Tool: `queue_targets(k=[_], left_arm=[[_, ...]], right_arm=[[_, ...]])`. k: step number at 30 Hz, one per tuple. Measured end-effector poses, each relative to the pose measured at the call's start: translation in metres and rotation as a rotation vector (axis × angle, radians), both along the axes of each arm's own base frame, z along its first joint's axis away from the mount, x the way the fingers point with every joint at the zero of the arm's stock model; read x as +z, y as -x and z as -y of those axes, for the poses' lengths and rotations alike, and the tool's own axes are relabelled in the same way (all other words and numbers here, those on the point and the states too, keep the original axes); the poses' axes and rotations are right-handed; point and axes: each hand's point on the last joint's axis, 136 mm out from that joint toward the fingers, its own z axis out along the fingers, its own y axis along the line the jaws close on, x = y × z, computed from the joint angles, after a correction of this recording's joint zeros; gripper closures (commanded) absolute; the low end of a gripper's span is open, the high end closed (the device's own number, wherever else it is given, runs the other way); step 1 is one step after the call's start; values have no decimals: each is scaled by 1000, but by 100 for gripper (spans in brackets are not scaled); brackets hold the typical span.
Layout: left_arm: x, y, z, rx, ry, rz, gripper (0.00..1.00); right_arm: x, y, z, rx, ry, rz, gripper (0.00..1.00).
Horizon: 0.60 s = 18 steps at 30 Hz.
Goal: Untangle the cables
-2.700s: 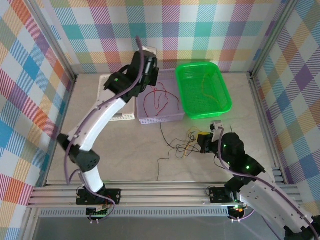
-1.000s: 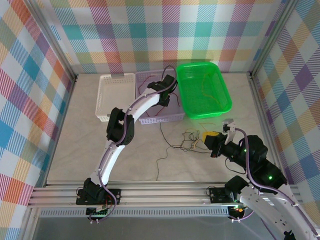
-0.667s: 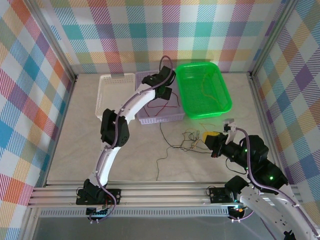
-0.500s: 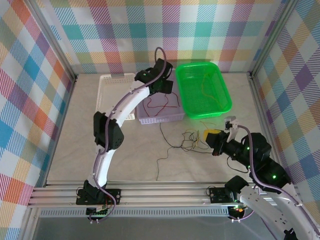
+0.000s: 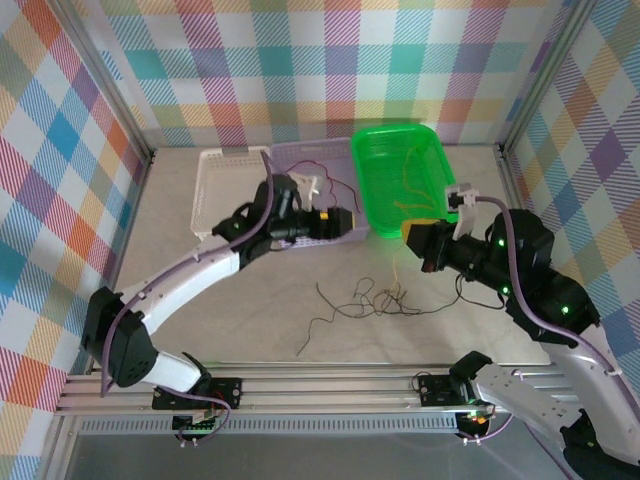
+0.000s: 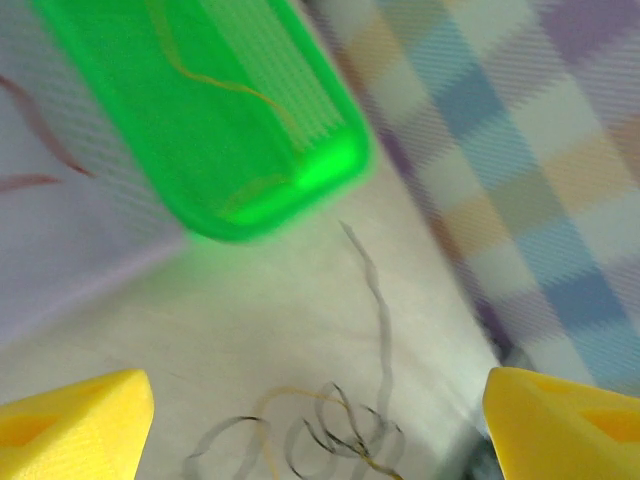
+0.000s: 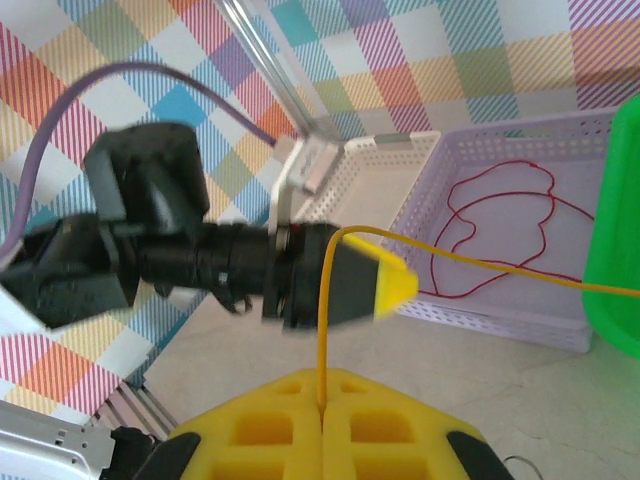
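A loose tangle of black and yellow cables (image 5: 368,298) lies on the table in front of the baskets; the left wrist view has it (image 6: 340,435) between the spread yellow fingertips. My right gripper (image 5: 412,241) hangs above the tangle's right end, shut on a yellow cable (image 7: 322,320) that rises from the closed pads and arcs off to the right. My left gripper (image 5: 345,222) points right, open and holding nothing, in front of the lavender basket. A red cable (image 7: 500,215) lies inside that basket. Another yellow cable (image 5: 408,178) rests in the green basket.
Along the back stand three baskets: a white one (image 5: 222,185), a lavender one (image 5: 345,175) and a green one (image 5: 432,205). Both grippers face each other closely above the table's middle. Checked walls and metal posts close in the sides.
The left arm swung from over the lavender basket down in front of it, now pointing right. The right gripper rose toward the green basket, drawing the yellow cable up; the tangle shifted.
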Motion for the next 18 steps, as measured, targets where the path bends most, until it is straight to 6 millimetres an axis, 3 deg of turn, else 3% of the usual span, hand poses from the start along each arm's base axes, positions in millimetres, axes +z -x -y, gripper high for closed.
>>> queue_targets(k=[3,8,13,18], left_arm=[[6,45,23,-152,83,27,14],[45,93,47,-327,209,123,13],[61,120,58,-410,252,176,13],[48,131,63,-443,200,184,16]], right_arm=[[0,-6,-10,27,14,-35,100],[-4,-13,-27,80,32,-94,100],[-6,-14,-37,119,30,-133,100],[-3,-12,-42,149,14,-152,100]])
